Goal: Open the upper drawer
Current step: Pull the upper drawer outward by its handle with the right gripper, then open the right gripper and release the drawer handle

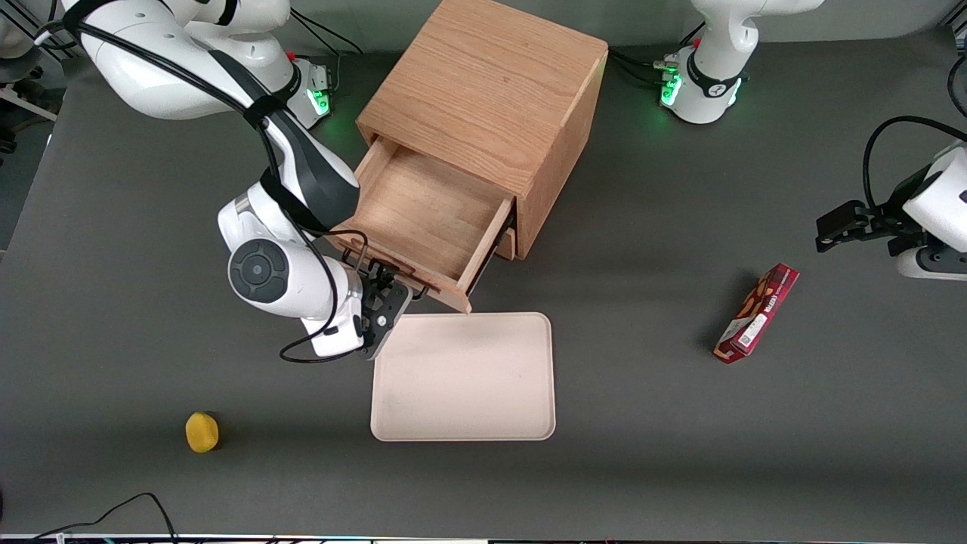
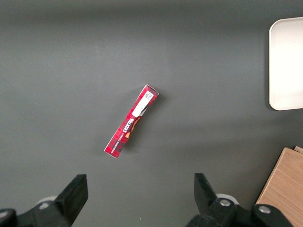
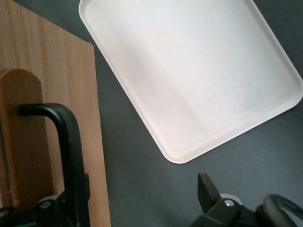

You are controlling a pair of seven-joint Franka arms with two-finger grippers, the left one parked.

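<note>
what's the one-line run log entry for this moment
upper drawer: pulled out, empty | gripper: open, at black bar handle | beige tray: in front of drawer

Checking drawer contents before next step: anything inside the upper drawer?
No. The upper drawer is pulled out with a bare wooden floor, and the gripper is at its handle.

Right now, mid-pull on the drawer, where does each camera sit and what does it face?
Front: high over the table, facing both arms; the gripper is at the open upper drawer.
Right wrist: on the working arm, facing the handle and tray; both fingertips show.
Left wrist: looks down at the snack box, fingertips showing.
All three share the tray.
</note>
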